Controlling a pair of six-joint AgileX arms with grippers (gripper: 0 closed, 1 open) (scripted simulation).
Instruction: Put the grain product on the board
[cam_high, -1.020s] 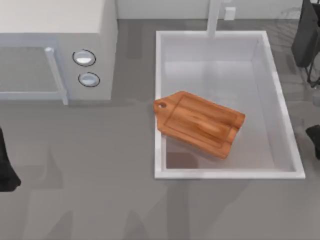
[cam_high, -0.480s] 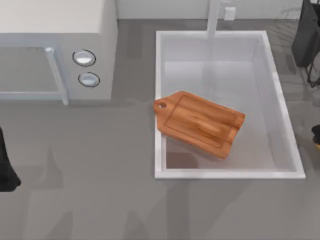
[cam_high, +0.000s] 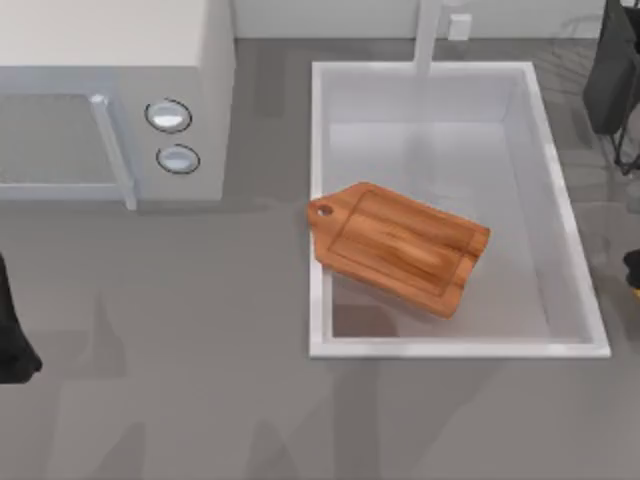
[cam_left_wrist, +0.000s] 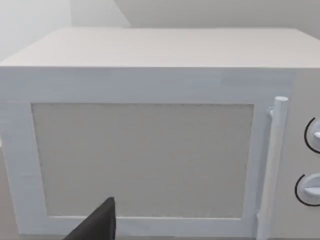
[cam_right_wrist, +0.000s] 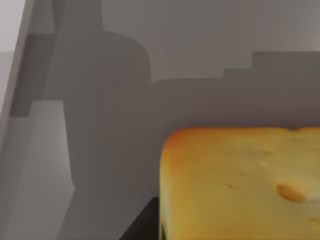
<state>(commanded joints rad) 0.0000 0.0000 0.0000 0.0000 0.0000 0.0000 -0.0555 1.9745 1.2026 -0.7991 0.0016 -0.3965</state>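
The task was not yet finished. The board (cam_high: 398, 247) lay bare, with nothing on it, tilted across the left rim of the white sink (cam_high: 575, 260) — its handle end rested on the rim and the rest hung over the basin. The sink held nothing else that I could see.

The grain product (cam_right_wrist: 240, 182), a golden-yellow chunk, filled the near part of the right wrist view, very close to the camera, so I judged it was at the right gripper. Whether the pincer was closed on it I cannot tell, because the fingers were hidden. In the top view the right arm (cam_high: 632, 265) stood at the right edge of the table, well apart from the board.

What was left: carry the chunk over the board and set it down.

The left arm (cam_high: 12, 335) was parked at the table's left edge, facing the microwave (cam_left_wrist: 150, 135).
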